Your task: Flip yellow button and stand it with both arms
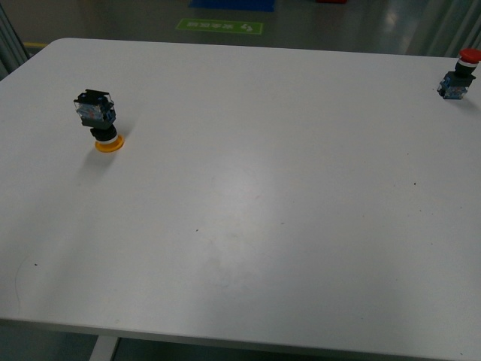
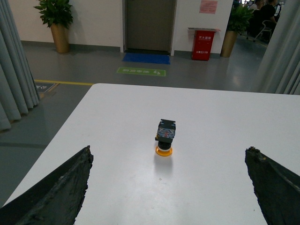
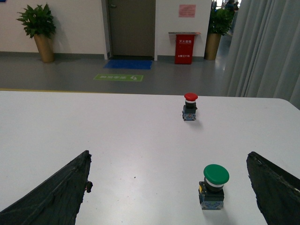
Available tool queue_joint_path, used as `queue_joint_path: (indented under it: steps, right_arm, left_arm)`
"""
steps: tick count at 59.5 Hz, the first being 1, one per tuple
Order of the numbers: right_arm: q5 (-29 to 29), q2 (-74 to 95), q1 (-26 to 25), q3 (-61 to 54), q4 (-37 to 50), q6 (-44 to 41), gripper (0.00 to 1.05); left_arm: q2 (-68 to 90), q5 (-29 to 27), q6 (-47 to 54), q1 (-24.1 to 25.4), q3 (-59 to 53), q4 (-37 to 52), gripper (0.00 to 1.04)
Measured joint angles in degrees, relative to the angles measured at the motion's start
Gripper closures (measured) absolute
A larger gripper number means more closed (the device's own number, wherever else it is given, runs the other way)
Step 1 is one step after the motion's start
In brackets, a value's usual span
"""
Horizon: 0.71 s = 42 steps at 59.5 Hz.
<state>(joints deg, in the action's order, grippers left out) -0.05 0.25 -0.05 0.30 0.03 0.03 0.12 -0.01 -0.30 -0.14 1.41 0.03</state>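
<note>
While the yellow button (image 1: 99, 120) rests inverted, cap down on the bench (image 1: 248, 226) and contact block uppermost, no end effector touches it. It stands near the bench's left edge, toward the far left corner, leaning slightly.

Left end effector (image 2: 168, 154): jaws wide apart, empty, facing the button squarely but short of it. Right end effector (image 3: 168, 153): jaws likewise wide apart, empty, facing the other side of the bench and well apart from the yellow button.

Step in hand, as judged: the approach; grasp and flip are not yet done. The next move calls for the left arm to advance and close on the black block, which looks the firmer hold. The right arm must then cross toward the left edge to share the turn and steady the part cap-up.

Count:
- yellow button: one.
- red-capped switch (image 1: 458, 75): one, cap up, near the far right corner.
- green-capped switch (image 3: 214, 186): one, cap up, nearer the right end effector than the red.
- end effectors: two.
</note>
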Motion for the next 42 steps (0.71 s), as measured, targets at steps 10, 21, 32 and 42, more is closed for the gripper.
queue_joint_path:
  steps: [10,21,32,42]
  right_arm:
    - [0.0,0.0,0.0,0.0,0.0,0.0,0.07]
    - [0.0,0.0,0.0,0.0,0.0,0.0,0.07]
    - [0.0,0.0,0.0,0.0,0.0,0.0,0.07]
    - [0.0,0.0,0.0,0.0,0.0,0.0,0.07]
  left_arm:
    - [0.3,-0.3,-0.2,0.0,0.1,-0.3,0.07]
    - [25.7,6.3,-8.3,9.8,10.4,-12.2,0.07]
    - [53.1,14.3,-4.1,16.6,22.6,3.3,0.07]
    - [73.1,18.5,-2.3,17.3,34.0,4.0,0.07]
